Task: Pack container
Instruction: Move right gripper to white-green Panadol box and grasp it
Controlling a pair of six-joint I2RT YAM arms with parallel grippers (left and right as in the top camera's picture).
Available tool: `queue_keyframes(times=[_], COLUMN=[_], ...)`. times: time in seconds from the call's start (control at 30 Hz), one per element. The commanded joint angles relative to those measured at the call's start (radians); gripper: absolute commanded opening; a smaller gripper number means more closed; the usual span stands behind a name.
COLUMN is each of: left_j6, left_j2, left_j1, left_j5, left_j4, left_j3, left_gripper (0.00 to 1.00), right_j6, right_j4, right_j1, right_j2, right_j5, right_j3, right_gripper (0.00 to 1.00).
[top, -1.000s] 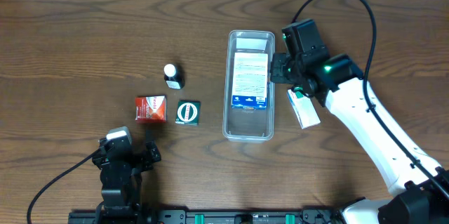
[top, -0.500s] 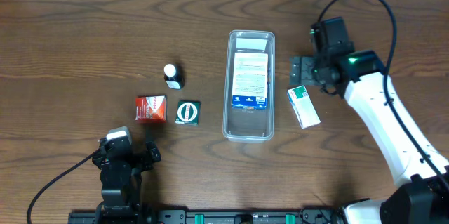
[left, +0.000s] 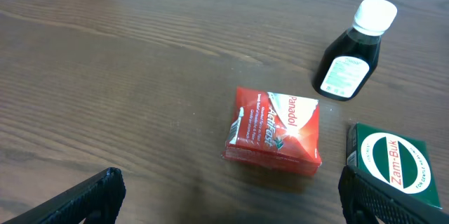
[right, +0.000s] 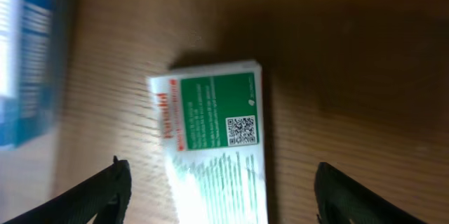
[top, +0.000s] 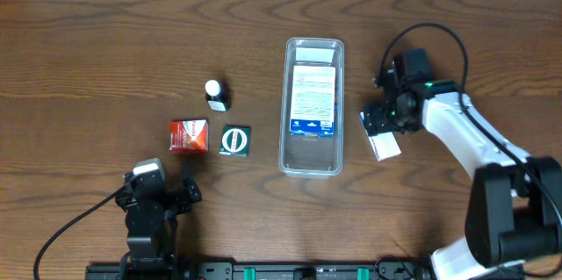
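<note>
That long clear plastic tub is sitting around the middle of the desk. I'm guessing it's light, slick and flexy, so you're best pinching a long rim. Your right gripper is hanging wide open over the green-and-white carton beside it, and the left gripper is idling open by the front edge.

Wooden table; container, bottle, boxes

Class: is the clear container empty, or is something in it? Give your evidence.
Not empty. The overhead view shows one white-and-blue box lying flat inside the container, within its walls.
</note>
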Motion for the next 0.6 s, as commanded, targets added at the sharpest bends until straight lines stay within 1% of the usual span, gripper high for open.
queue_keyframes(times=[0.0, 0.07, 0.2, 0.3, 0.43, 0.57], left_j6=[-0.005, -0.005, -0.005, -0.005, -0.005, -0.005], left_j2=[-0.006, -0.006, -0.006, -0.006, -0.006, -0.006], left_j1=[0.004, 0.004, 0.004, 0.004, 0.004, 0.004], left_j5=[-0.004, -0.004, -0.004, -0.004, -0.004, -0.004], left_j4=[0.0, 0.0, 0.0, 0.0, 0.0, 0.0], left_j3=[-0.017, -0.017, -0.017, -0.017, -0.017, -0.017], left_gripper=[0.98, 0.98, 0.98, 0.98, 0.98, 0.98], right_j6=[0.033, 0.038, 0.076, 0.098, 0.133, 0.19], right_j4=[0.013, 0.022, 0.045, 0.053, 0.035, -0.018], right_j1=[0.007, 0.003, 0.003, 0.003, 0.003, 0.016], right_j2=[0.064, 0.096, 0.112, 0.105, 0.047, -0.097], right_j5=[0.06, 0.069, 0.07, 0.069, 0.069, 0.068], right_j3=[-0.021, -0.021, -0.021, -0.019, -0.008, 0.019], right_gripper=[0.7, 0.59, 0.52, 0.41, 0.4, 0.4])
